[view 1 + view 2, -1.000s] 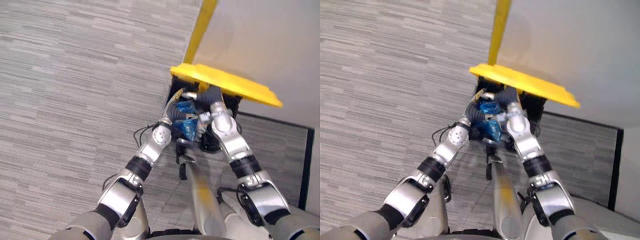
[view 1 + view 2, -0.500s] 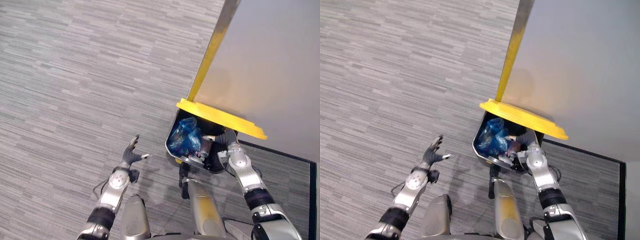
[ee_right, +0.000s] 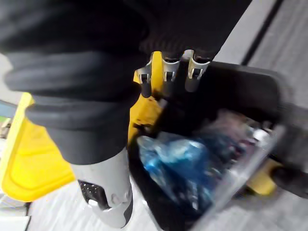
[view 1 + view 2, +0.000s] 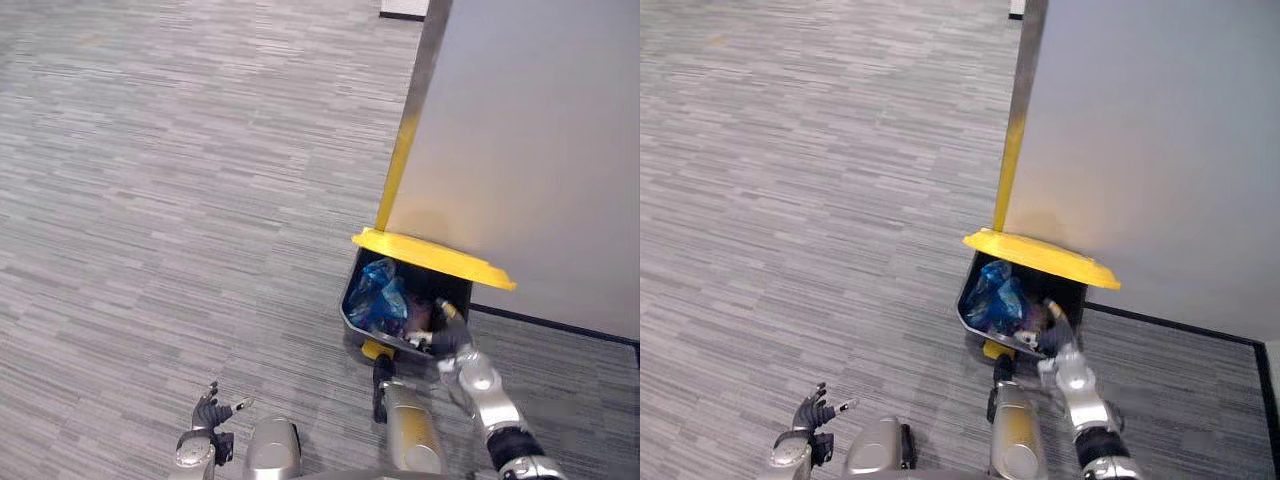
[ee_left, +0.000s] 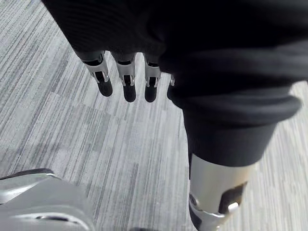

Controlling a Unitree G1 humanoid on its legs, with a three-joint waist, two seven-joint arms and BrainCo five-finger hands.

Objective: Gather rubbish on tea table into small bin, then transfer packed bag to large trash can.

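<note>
- My left hand (image 4: 207, 413) hangs low beside me over the grey carpet (image 4: 180, 180), well apart from the can; its fingers (image 5: 129, 89) are straight and relaxed, with nothing in them, so I judge it has no part in this step
- My right hand (image 4: 451, 338) sits just at the near rim of the large trash can (image 4: 356, 280), above the opening; its fingers (image 3: 167, 79) are stretched out over the inside and grip nothing
- The blue bag (image 4: 382, 297) lies inside the can, on the side away from my right hand, crumpled among other dark rubbish I cannot make out; neither hand touches it
- The yellow lid (image 4: 432, 257) stands tipped up at the back of the can, which leaves the mouth open for dropping things in
- The can stands right by the grey wall (image 4: 530, 150)
- With the bag in and both hands free, the transfer looks done to me; drawing my right arm clear of the rim seems the only thing left
</note>
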